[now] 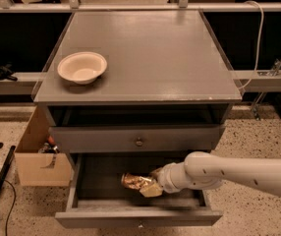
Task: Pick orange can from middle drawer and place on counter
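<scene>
The middle drawer [86, 181] stands pulled open below the counter [150, 48]. The orange can [133, 181] is on its side, lifted off the drawer's dark floor, near the middle. My gripper [150, 186] reaches into the drawer from the right on a white arm and is right at the can's right end, holding it. Part of the can is hidden behind the gripper.
A cream bowl [82, 67] sits on the counter's left side. A shut drawer with a round knob [139, 142] is above the open one. A cardboard box [40, 154] stands on the floor to the left. A white cable [259, 28] hangs at the right.
</scene>
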`<state>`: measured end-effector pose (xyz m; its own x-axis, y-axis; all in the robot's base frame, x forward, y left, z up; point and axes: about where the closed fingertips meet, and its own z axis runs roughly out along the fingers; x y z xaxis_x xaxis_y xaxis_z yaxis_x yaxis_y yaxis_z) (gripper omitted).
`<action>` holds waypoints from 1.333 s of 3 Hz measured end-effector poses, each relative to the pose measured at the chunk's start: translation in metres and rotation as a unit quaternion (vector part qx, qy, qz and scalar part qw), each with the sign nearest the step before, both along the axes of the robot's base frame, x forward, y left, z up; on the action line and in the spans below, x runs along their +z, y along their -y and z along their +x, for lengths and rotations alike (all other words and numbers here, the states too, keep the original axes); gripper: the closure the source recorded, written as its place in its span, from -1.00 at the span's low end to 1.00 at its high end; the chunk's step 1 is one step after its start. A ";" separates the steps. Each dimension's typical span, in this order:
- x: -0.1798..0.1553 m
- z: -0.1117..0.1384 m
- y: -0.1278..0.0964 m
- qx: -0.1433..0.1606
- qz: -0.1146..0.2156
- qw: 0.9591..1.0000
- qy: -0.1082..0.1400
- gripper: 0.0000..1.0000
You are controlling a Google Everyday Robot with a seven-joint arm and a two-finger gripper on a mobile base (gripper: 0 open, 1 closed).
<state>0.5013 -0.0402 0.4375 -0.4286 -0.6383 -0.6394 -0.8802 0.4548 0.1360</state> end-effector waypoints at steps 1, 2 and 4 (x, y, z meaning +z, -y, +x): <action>0.032 -0.030 0.023 0.001 -0.002 1.000 0.011 1.00; 0.084 -0.061 0.049 0.016 0.001 0.999 0.038 1.00; 0.265 -0.055 0.087 0.040 -0.008 0.991 0.130 1.00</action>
<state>0.4466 -0.1272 0.7022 -0.1980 -0.6748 -0.7109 -0.9176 0.3826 -0.1075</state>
